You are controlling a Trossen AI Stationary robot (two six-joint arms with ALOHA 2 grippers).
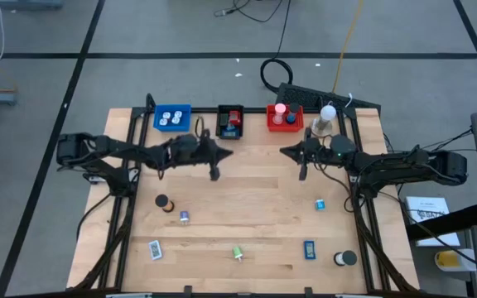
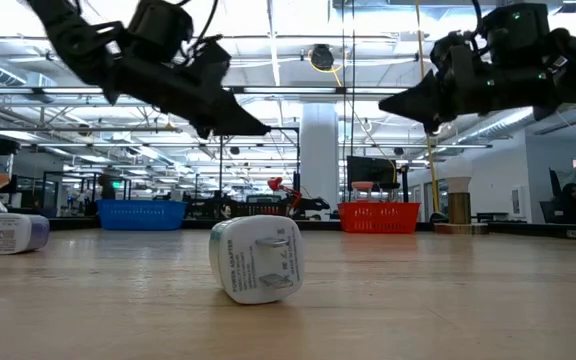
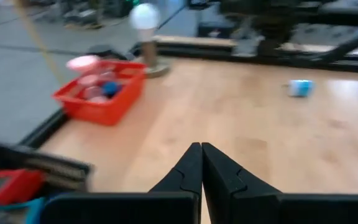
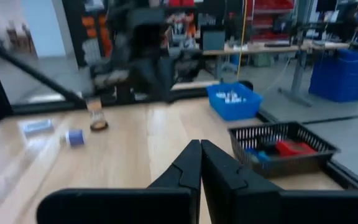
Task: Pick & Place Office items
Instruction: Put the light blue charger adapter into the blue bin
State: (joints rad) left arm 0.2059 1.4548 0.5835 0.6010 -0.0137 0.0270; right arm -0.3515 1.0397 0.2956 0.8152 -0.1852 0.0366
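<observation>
Small office items lie scattered on the near half of the table: a black cylinder (image 1: 162, 201), a purple cylinder (image 1: 185, 217), a white-and-blue rectangle (image 1: 155, 248), a green-and-white piece (image 1: 238, 252) (image 2: 258, 258), a blue rectangle (image 1: 310, 249), a teal piece (image 1: 320, 204) (image 3: 301, 88) and a black-and-white cylinder (image 1: 346, 258). My left gripper (image 1: 215, 172) (image 3: 201, 149) hangs shut and empty above the table's middle, just near of the black tray. My right gripper (image 1: 302, 172) (image 4: 200, 146) is also shut and empty, in the air near of the red tray.
Three trays line the far edge: blue (image 1: 172, 117), black (image 1: 231, 122) and red (image 1: 285, 117), each with items inside. A white ball-topped stand (image 1: 327, 116) is right of the red tray. Bare wood lies between the grippers and the scattered items.
</observation>
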